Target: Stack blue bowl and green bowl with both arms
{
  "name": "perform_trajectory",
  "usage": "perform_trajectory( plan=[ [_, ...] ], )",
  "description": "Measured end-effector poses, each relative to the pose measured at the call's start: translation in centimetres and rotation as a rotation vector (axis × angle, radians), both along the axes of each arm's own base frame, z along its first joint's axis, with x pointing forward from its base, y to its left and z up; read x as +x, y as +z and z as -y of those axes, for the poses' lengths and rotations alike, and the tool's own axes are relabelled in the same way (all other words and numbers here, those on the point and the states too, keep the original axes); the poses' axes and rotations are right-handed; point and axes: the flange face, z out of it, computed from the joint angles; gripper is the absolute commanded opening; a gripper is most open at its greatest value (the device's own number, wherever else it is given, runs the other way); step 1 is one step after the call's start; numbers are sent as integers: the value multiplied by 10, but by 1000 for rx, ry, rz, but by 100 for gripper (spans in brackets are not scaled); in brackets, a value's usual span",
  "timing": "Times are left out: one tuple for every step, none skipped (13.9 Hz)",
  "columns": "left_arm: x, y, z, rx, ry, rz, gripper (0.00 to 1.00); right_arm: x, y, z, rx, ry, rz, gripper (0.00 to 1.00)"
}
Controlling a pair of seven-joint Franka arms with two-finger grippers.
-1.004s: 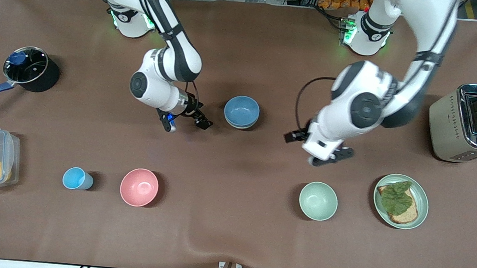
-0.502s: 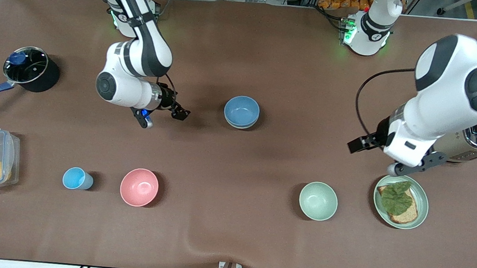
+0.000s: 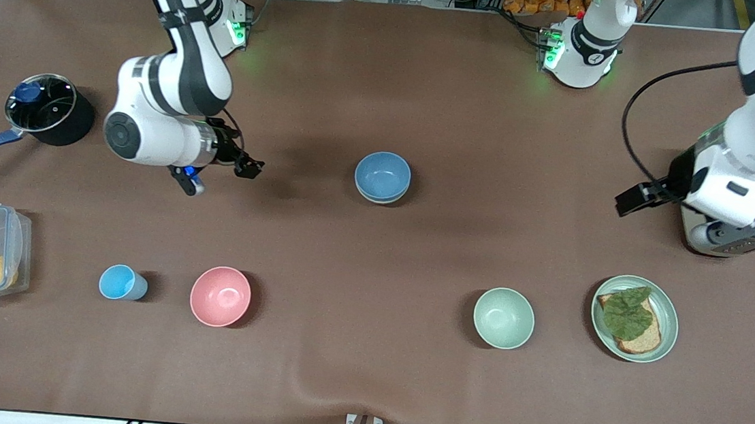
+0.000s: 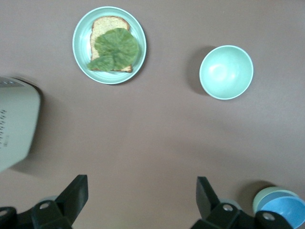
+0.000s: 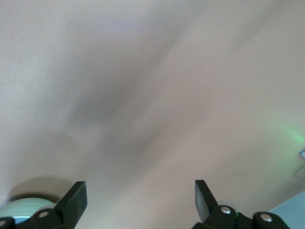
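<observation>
1. Both arms are drawing apart from the table's middle compared with a second ago: the right gripper [image 3: 217,172] is now hanging over bare brown cloth toward the right arm's end, and the left gripper [image 3: 751,234] is now sitting over the beige metal toaster [image 3: 703,237] at the left arm's end.
2. Each pair of jaws is standing spread wide and is gripping nothing; both wrist views are showing the two black fingers apart with only table between them.
3. The round matte medium-blue bowl [image 3: 383,175] is resting mouth-up in the middle of the brown table [image 3: 363,375], well apart from both grippers, roughly between them.
4. Under it, the left wrist view is showing a pale sage-green bowl's rim [image 4: 265,194], so the blue bowl [image 4: 285,212] is sitting nested in that green bowl; the front view is showing only a thin pale edge there.
5. Being round, neither bowl is showing a long axis; both are opening upward.
6. A paler mint-green bowl [image 3: 503,317] is sitting nearer the front camera, beside a flat green plate [image 3: 668,307] carrying toast and a leaf.
7. The right wrist view is showing mostly blurred cloth.
</observation>
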Motion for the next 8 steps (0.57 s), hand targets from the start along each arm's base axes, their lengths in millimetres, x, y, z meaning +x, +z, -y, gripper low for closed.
perform_trajectory(
  plan=[
    [-3, 6, -10, 2, -26, 6, 100, 1, 7, 10, 5, -9, -9, 100],
    [-5, 11, -17, 4, -49, 11, 100, 4, 14, 21, 9, -12, -14, 100],
    [-5, 14, -24, 6, -64, 15, 100, 7, 19, 32, 15, -6, -14, 100],
    [-6, 17, -31, 8, -79, 20, 100, 9, 24, 47, 26, 5, -15, 100],
    [-8, 20, -38, 11, -98, 25, 100, 10, 27, 65, 46, 21, -22, 100],
    [-9, 24, -45, 14, -119, 28, 100, 10, 30, 82, 70, 34, -28, 100],
    [-12, 28, -49, 17, -140, 34, 100, 10, 33, 97, 74, 42, -30, 100],
    [-14, 33, -50, 19, -155, 39, 100, 11, 38, 111, 65, 52, -32, 100]
  ],
)
